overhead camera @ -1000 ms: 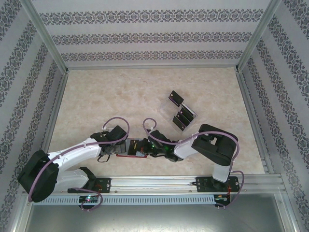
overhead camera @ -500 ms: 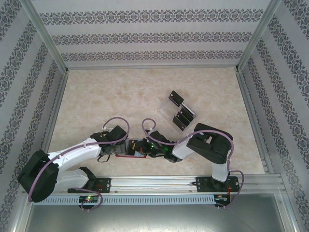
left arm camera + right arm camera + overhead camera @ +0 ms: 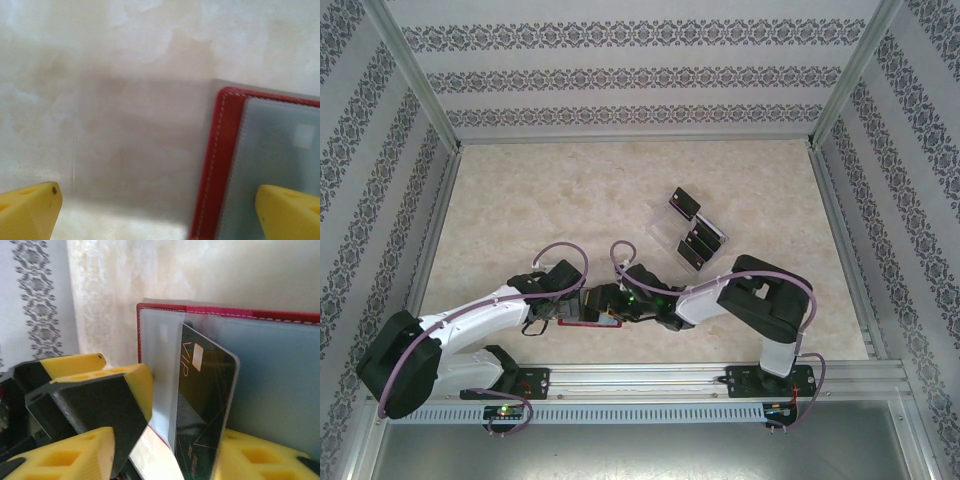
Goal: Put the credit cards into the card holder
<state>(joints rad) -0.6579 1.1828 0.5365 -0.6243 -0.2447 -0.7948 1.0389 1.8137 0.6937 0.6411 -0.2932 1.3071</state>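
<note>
From above, the red wallet (image 3: 588,322) lies open on the table (image 3: 540,210) near the arm bases, with the left gripper (image 3: 572,306) at its left edge and the right gripper (image 3: 608,300) over its middle. More black cards (image 3: 698,240) sit on a clear rack (image 3: 665,222) well apart, further back.

The left wrist view has the left gripper (image 3: 160,215) spread wide and holding nothing, one finger over bare table and the other over the wallet's (image 3: 220,165) grey pocket.

In the right wrist view one card (image 3: 202,405) stands partly inside a pocket of the wallet (image 3: 225,310). The right gripper (image 3: 165,452) is parted around it, with a gap on one side, so it looks unclamped.

The card seems light, thin, stiff and slick, best pinched flat near its free short end or pushed on that edge. The wallet is soft and may slide, so its rim wants pinning
</note>
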